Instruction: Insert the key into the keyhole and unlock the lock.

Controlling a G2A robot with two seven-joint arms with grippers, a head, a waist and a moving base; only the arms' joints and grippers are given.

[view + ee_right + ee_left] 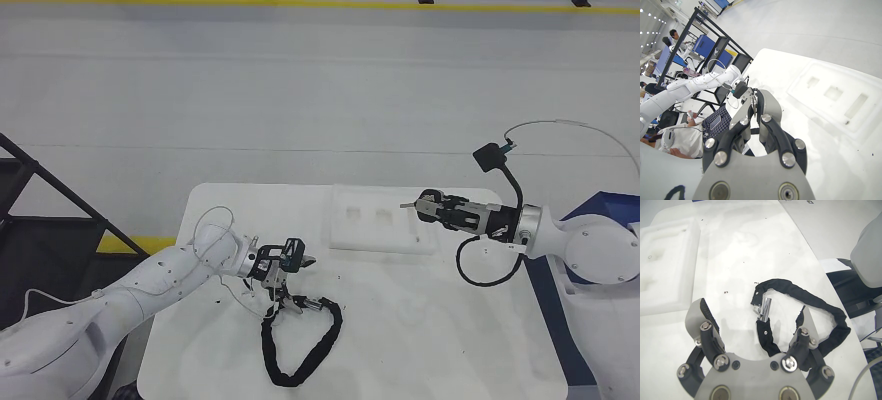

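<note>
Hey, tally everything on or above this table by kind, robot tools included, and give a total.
Chain lock: 1
Foam tray: 1
Key: 1
Tools: 2, left tool and right tool
Total: 5

A white round-cornered table (430,330) carries a white recessed foam tray (380,238) and a looped black fabric-sleeved chain lock (821,300).

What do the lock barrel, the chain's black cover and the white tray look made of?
Lock barrel: metal with a polished chrome look; it mirrors the light.
Chain cover: black woven fabric, matte, with frayed ends and small rivets; the chain inside is hidden.
Tray: probably white foam, judging by its soft matte surface and rounded cut-out pockets.
</note>
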